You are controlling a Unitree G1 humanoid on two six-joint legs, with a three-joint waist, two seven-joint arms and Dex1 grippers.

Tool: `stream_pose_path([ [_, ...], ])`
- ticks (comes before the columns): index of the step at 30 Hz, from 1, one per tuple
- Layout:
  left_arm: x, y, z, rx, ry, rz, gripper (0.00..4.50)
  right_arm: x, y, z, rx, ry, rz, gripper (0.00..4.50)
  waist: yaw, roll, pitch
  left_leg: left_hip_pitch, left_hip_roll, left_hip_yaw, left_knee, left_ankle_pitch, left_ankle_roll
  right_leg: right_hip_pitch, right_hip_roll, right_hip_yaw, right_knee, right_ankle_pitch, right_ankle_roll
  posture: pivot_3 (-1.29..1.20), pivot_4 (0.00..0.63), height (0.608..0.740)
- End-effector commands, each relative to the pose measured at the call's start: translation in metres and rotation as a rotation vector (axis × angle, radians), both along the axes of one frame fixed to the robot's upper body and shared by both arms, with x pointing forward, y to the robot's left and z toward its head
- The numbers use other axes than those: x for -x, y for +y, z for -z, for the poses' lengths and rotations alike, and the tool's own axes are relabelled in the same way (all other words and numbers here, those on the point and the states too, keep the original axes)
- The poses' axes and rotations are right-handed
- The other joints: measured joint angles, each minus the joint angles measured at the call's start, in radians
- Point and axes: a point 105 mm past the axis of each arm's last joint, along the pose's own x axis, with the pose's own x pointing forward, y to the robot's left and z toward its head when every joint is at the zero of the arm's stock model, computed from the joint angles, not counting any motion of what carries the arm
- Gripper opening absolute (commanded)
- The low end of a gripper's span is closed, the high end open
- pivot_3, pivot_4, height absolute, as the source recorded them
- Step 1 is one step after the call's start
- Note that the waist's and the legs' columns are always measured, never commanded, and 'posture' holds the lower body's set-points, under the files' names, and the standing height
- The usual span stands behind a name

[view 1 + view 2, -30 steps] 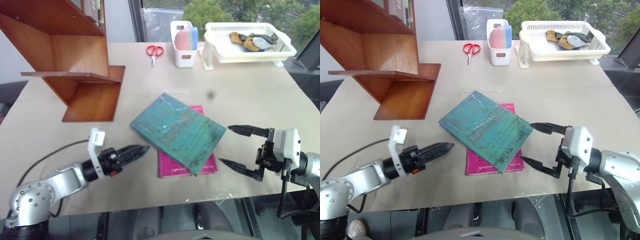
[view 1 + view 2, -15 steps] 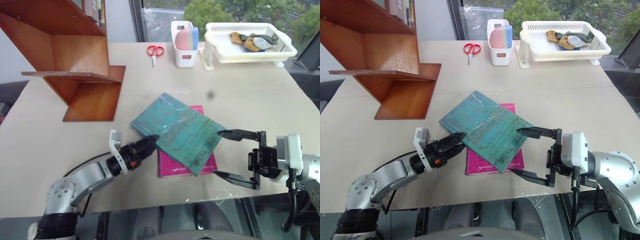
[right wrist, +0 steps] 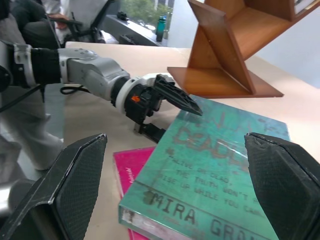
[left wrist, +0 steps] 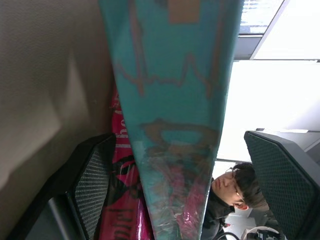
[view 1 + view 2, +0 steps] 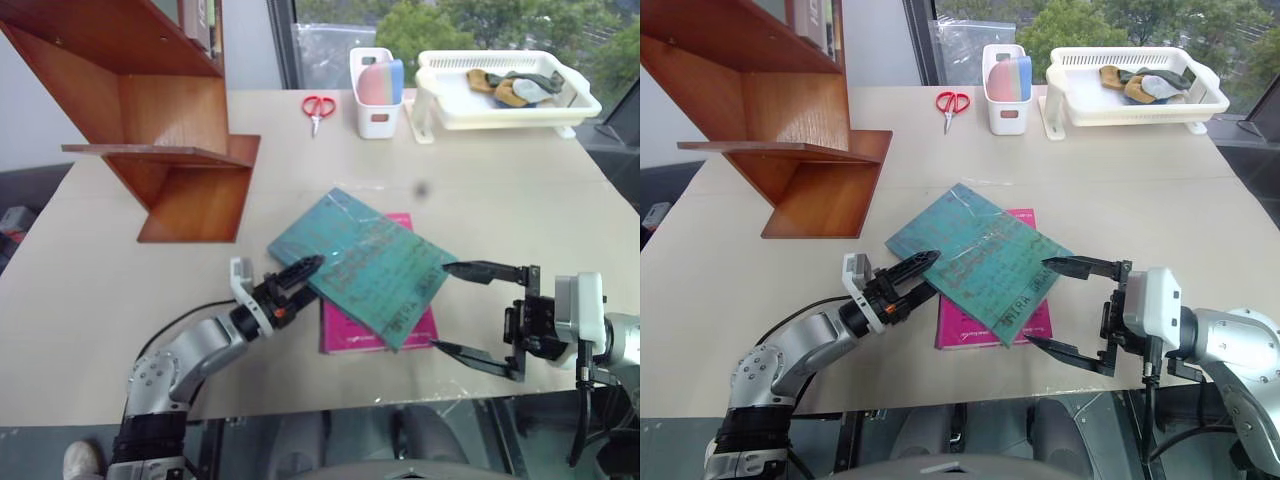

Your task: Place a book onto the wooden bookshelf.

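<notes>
While right gripper [image 5: 1071, 306] gapes beside book [image 5: 980, 257], left gripper [image 3: 172, 109] straddles its edge, seemingly unclamped.

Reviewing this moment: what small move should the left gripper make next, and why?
Probably close the left gripper on the large teal-green plastic-wrapped book: its open fingers already straddle the book's near-left edge, one above the cover, one below. The book lies on a magenta-pink book, not yet lifted.

Office-like test room, large beige table [image 5: 120, 270] before tall windows with trees outside, wooden bookshelf [image 5: 150, 110], scissors [image 5: 318, 106] and white basket [image 5: 505, 100] at the table's window edge, seated person [image 4: 227, 187] beside it
</notes>
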Motion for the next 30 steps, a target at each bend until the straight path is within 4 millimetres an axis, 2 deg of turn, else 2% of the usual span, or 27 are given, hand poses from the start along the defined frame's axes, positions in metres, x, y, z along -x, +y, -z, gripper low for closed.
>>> stream_pose_path([
  [1, 0.006, -0.012, 0.013, 0.019, 0.057, 0.047, 4.08, 0.006, 0.003, -0.010, 0.001, -0.045, -0.003, 4.50, 0.002, 0.001, -0.001, 0.000, 0.000, 0.000, 0.000, 0.000, 0.000, 0.000, 0.000, 0.000, 0.000, 0.000, 0.000, 0.00, 0.150, 0.740],
  [3, 0.006, -0.012, 0.013, 0.023, 0.060, 0.049, 3.50, 0.006, 0.003, -0.010, 0.002, -0.046, 0.003, 4.50, 0.002, 0.001, -0.001, 0.000, 0.000, 0.000, 0.000, 0.000, 0.000, 0.000, 0.000, 0.000, 0.000, 0.000, 0.000, 0.00, 0.150, 0.740],
  [7, 0.003, -0.009, 0.013, 0.022, 0.058, 0.043, 1.56, 0.004, 0.003, -0.010, 0.004, -0.049, 0.015, 4.50, 0.003, 0.002, -0.002, 0.000, 0.000, 0.000, 0.000, 0.000, 0.000, 0.000, 0.000, 0.000, 0.000, -0.002, -0.003, 0.00, 0.150, 0.740],
  [9, 0.001, -0.007, 0.009, 0.026, 0.047, 0.035, 0.77, 0.003, 0.004, -0.010, 0.001, -0.050, 0.017, 4.50, 0.003, 0.002, -0.002, 0.000, 0.000, 0.000, 0.000, 0.000, 0.000, 0.000, 0.000, 0.000, 0.000, -0.002, -0.003, 0.00, 0.150, 0.740],
  [10, 0.000, -0.006, 0.008, 0.030, 0.042, 0.030, 0.52, 0.003, 0.005, -0.010, -0.002, -0.051, 0.017, 4.50, 0.003, 0.002, -0.002, 0.000, 0.000, -0.001, 0.000, 0.000, 0.000, 0.000, 0.000, 0.000, 0.000, -0.002, -0.003, 0.00, 0.150, 0.740],
  [14, 0.000, 0.005, -0.007, 0.048, -0.006, 0.013, 0.48, 0.000, 0.009, -0.009, -0.019, -0.056, 0.017, 4.50, 0.002, 0.001, -0.002, 0.000, 0.000, -0.001, 0.001, 0.000, 0.000, 0.000, 0.000, 0.000, 0.000, -0.002, -0.004, 0.00, 0.150, 0.740],
  [17, -0.003, 0.021, -0.029, 0.055, -0.104, -0.003, 0.48, -0.003, 0.011, -0.008, -0.029, -0.058, 0.014, 4.50, 0.000, 0.001, -0.001, 0.000, 0.000, -0.001, 0.001, 0.000, 0.000, 0.000, 0.001, 0.000, 0.000, -0.002, -0.004, 0.00, 0.150, 0.740],
  [21, -0.005, 0.028, -0.065, -0.001, -0.255, 0.044, 0.48, -0.006, 0.014, -0.008, -0.042, -0.064, 0.009, 4.50, 0.001, -0.003, 0.001, -0.001, 0.001, -0.001, 0.001, 0.000, 0.000, -0.001, 0.001, -0.001, 0.000, -0.002, -0.004, 0.00, 0.150, 0.740],
  [23, -0.005, 0.023, -0.083, -0.100, -0.370, 0.099, 0.48, -0.008, 0.015, -0.008, -0.046, -0.066, 0.007, 4.50, 0.003, -0.004, 0.002, -0.001, 0.001, -0.001, 0.000, 0.000, 0.000, -0.001, 0.001, -0.001, 0.000, -0.002, -0.004, 0.00, 0.150, 0.740],
  [24, -0.006, 0.016, -0.101, -0.162, -0.468, 0.141, 0.48, -0.009, 0.015, -0.009, -0.051, -0.070, 0.005, 4.50, 0.004, -0.005, 0.003, -0.002, 0.001, -0.001, 0.001, 0.000, 0.000, -0.001, 0.001, -0.001, -0.001, -0.002, -0.004, 0.00, 0.150, 0.740],
  [25, -0.006, 0.007, -0.116, -0.256, -0.584, 0.182, 0.48, -0.010, 0.016, -0.010, -0.061, -0.077, 0.008, 4.50, 0.005, -0.007, 0.004, -0.002, 0.000, -0.001, 0.000, 0.000, 0.000, -0.001, 0.001, -0.001, -0.001, -0.002, -0.004, 0.00, 0.150, 0.740],
  [27, -0.011, -0.006, -0.135, -0.453, -0.789, 0.201, 0.48, -0.011, 0.015, -0.014, -0.081, -0.089, 0.015, 4.50, 0.007, -0.009, 0.005, -0.003, 0.000, -0.002, 0.000, 0.000, 0.000, -0.001, 0.001, -0.002, -0.003, -0.002, -0.004, 0.00, 0.150, 0.740],
  [30, -0.011, -0.020, -0.175, -0.534, -1.020, 0.200, 0.48, -0.007, 0.014, -0.020, -0.110, -0.098, 0.026, 4.50, 0.002, -0.008, 0.004, -0.003, -0.001, 0.001, -0.001, 0.000, 0.000, 0.000, 0.001, 0.001, -0.005, -0.002, -0.003, 0.00, 0.150, 0.740],
])
